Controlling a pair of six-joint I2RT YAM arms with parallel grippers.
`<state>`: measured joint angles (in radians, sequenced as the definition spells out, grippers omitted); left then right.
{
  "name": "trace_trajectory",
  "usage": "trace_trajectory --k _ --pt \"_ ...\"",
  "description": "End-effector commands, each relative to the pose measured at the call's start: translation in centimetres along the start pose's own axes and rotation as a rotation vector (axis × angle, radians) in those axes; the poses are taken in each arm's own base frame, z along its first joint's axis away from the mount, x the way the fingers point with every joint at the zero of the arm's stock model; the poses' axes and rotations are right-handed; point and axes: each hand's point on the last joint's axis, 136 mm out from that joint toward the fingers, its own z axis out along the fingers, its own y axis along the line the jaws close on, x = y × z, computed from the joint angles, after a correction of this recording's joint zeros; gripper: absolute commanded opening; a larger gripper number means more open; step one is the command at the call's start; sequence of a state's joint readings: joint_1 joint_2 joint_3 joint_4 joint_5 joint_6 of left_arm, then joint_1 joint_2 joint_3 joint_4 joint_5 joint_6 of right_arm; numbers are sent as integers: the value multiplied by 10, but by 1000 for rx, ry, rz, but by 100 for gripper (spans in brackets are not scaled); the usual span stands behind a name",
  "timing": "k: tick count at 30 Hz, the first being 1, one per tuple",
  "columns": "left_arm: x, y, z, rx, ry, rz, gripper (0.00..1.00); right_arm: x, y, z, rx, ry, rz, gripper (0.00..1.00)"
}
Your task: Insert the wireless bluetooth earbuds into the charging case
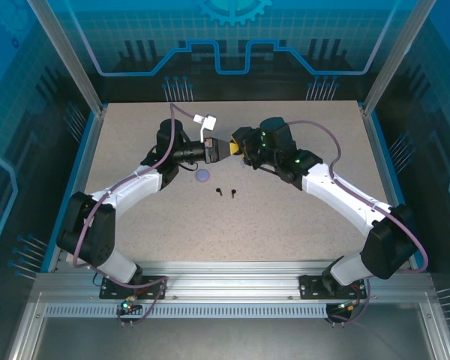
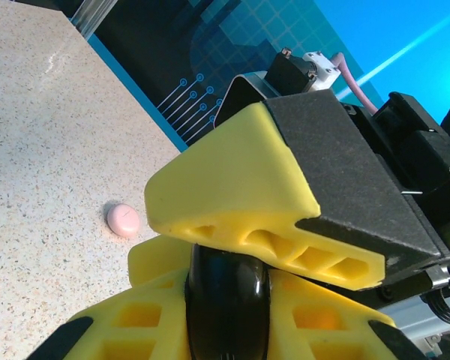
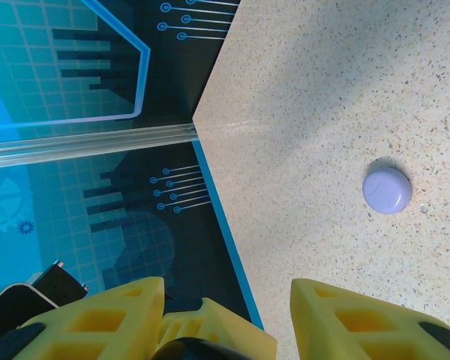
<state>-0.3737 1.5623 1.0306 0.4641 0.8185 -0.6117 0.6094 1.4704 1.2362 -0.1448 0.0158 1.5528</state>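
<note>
Jaws of the left gripper (image 2: 225,334) clamp a black case (image 2: 226,289); right gripper (image 3: 225,300) stands parted, one finger (image 2: 232,187) pressed on that case, grip unclear; purple case (image 2: 123,220) left of both

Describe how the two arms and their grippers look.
The left arm and right arm have white links between bulky black joints, each trailing a purple cable. Green lights glow on the right arm. The left gripper and right gripper carry yellow fingers with hollow cut-outs.
</note>
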Motion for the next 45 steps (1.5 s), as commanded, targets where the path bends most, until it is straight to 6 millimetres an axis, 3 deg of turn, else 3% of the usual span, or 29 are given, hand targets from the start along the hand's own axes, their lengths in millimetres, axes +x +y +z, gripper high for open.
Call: trace_trajectory --k 1,2,4,8,12,15,18,24,33,39,45 --pt "-6 -11 -1 26 -28 52 0 -8 -5 3 7 -14 10 50" --pt "-6 -12 -1 25 -28 51 0 -10 -3 1 2 -17 1 64" --pt "-7 -12 -1 26 -27 50 0 -19 0 -7 -6 -41 -32 78" --pt "-5 -14 -2 27 -15 50 0 -42 0 -35 -9 -88 -175 82" --pt "-5 -18 -1 36 7 55 0 -55 -1 -54 -62 -43 -404 82" --pt "-7 -21 0 47 17 58 0 -46 2 -63 -135 28 -610 81" --pt "-8 -22 1 50 29 62 0 -34 -1 -66 -168 89 -710 80" --pt "-11 -23 3 57 39 59 0 -15 -1 -57 -206 159 -759 75" --pt "-13 -23 4 55 41 57 0 -4 -3 -47 -208 197 -778 70" --pt "-16 -28 4 65 40 61 0 -9 -18 -36 -155 197 -761 66" --pt "-17 -42 2 100 46 72 0 -29 -44 -23 -91 173 -697 61"
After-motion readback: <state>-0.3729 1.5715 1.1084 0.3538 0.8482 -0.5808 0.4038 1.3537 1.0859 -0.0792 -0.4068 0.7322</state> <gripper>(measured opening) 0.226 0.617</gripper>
